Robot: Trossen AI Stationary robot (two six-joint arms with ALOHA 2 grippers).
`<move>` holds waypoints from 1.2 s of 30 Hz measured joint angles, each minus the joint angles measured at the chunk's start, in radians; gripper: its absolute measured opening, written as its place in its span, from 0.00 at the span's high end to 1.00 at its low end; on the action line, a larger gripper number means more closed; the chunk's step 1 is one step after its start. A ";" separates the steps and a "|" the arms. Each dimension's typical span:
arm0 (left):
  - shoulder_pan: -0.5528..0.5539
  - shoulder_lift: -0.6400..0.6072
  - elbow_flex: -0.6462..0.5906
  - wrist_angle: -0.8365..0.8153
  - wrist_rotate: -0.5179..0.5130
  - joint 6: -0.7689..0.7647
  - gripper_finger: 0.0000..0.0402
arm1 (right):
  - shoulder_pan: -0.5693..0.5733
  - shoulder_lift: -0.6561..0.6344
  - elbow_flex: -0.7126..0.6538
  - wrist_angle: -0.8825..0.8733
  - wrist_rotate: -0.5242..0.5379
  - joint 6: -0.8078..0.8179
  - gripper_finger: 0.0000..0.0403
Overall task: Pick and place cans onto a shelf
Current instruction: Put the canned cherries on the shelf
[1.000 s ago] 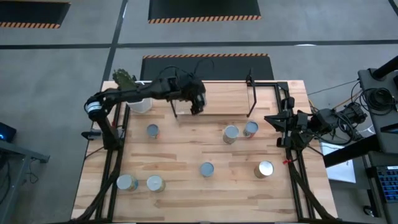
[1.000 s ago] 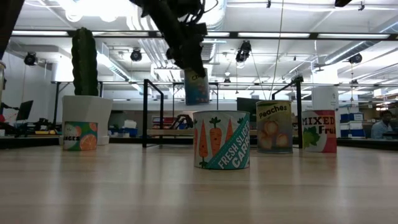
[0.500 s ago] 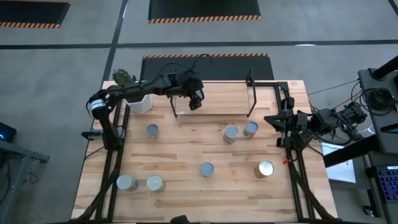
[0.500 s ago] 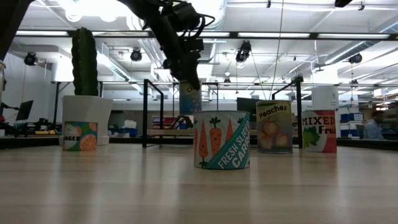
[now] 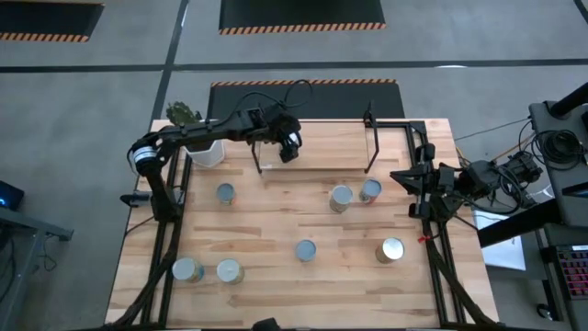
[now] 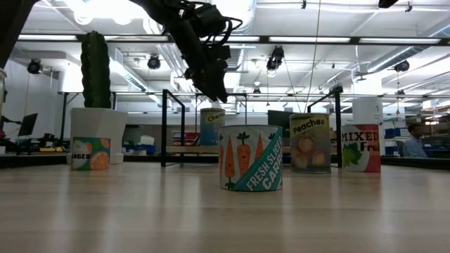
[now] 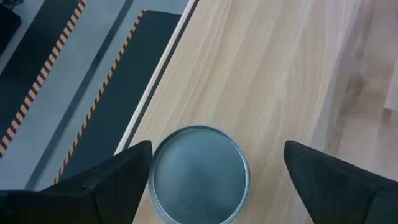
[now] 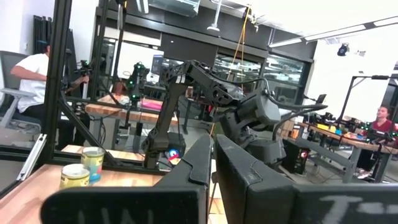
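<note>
**A:** Where does your left gripper point(image 5: 288, 150) sit?

**B:** In the high view it hangs over the left end of the shelf point(image 5: 331, 147), upper middle of the frame. In the left wrist view its fingers point(image 7: 118, 177) stand spread, one on each side of the placed can point(image 7: 199, 174), and I judge neither touches it. So the claw is open and holds nothing.

**A:** And the can itself?

**B:** It stands upright on the shelf board, its long axis vertical, its silver top facing the wrist camera. In the low view you find it point(image 6: 211, 126) centre frame, just under the gripper point(image 6: 214, 91), behind the carrot can point(image 6: 250, 157).

**A:** Which way must you move, then?

**B:** The can lies straight below the claw, so you likely want to lift straight up; a sideways pull could tip it.

**A:** The right gripper point(image 8: 212, 163)?

**B:** It waits at the table's right edge, fingers nearly together, empty. Seven cans stand on the table point(image 5: 276, 230); the peaches can point(image 5: 341, 198) and its neighbour, right of centre, lie nearer that arm.
</note>
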 joint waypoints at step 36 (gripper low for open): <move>0.054 -0.053 0.070 -0.055 0.238 -0.158 1.00 | 0.000 0.002 0.019 -0.005 0.000 -0.030 0.97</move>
